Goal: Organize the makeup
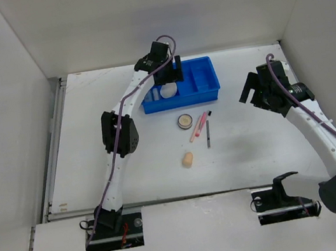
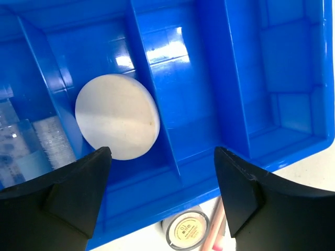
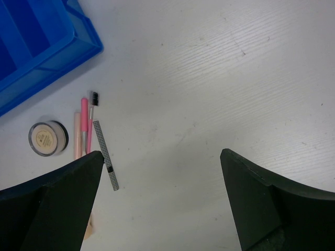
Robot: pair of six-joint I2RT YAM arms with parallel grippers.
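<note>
now left hand (image 2: 162,150) spread over puff (image 2: 116,116) in tray (image 2: 236,78); right hand (image 3: 162,152) spread; compact (image 2: 184,231) print illegible.

High fixed view from behind; close downward wrist views, tray (image 3: 78,49) and round compact (image 3: 48,138) common to both.

Upper centre: I see the blue tray (image 1: 199,97) dividers; the round cream puff (image 1: 167,91) blocks one slot, the neighbouring slot (image 2: 183,94) is free.
Mid-frame: compact (image 1: 185,121), pencils (image 1: 199,125) and sponge (image 1: 188,159) lie in my path.
Right side: open table (image 1: 268,147).
</note>
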